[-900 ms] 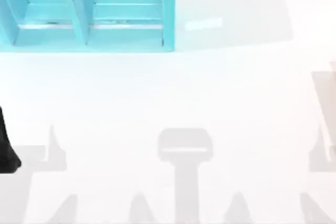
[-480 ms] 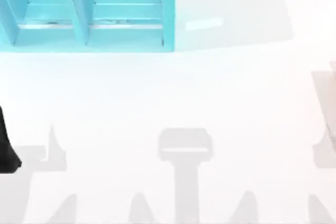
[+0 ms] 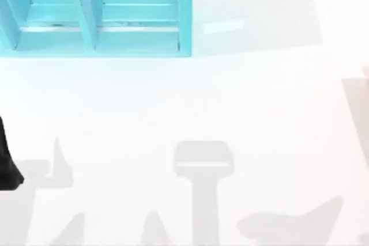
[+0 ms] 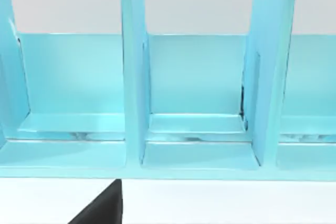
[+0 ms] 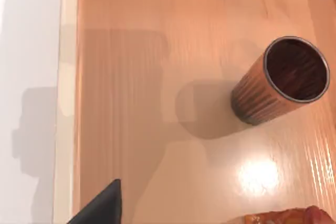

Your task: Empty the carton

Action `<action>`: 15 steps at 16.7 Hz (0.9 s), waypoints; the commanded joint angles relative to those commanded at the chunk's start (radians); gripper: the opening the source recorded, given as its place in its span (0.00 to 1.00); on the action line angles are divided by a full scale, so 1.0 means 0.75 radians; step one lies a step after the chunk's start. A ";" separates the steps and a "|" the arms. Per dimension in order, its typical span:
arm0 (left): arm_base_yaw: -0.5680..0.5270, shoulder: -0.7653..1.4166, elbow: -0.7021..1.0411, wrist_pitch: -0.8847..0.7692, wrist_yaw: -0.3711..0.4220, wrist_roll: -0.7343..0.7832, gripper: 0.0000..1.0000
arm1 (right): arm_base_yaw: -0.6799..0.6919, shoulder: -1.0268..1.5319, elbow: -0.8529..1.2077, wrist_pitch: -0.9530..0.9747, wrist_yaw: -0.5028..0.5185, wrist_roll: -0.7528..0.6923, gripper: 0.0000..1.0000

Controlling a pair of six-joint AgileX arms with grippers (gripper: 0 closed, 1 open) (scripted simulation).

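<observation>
Left arm parked at table's left edge; one dark finger shows, cannot tell if parted.

Right gripper over open carton; one dark finger shows, spread and hold cannot tell.

Orange-brown item with red end lies in carton, at frame edge, near upright reddish-brown cup, apart from it.

Judgement: carton light, thin-walled, crushable; take contents out, gently.

Far left: turquoise shelf unit.

No writing or brand legible
</observation>
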 joint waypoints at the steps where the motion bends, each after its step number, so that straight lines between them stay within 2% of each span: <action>1: 0.000 0.000 0.000 0.000 0.000 0.000 1.00 | -0.043 0.138 0.100 -0.092 0.000 -0.042 1.00; 8: 0.000 0.000 0.000 0.000 0.000 0.000 1.00 | -0.294 0.901 0.663 -0.617 0.000 -0.273 1.00; 11: 0.000 0.000 0.000 0.000 0.000 0.000 1.00 | -0.346 1.041 0.770 -0.727 -0.001 -0.319 1.00; 15: 0.000 0.000 0.000 0.000 0.000 0.000 1.00 | -0.355 1.064 0.786 -0.745 -0.001 -0.327 1.00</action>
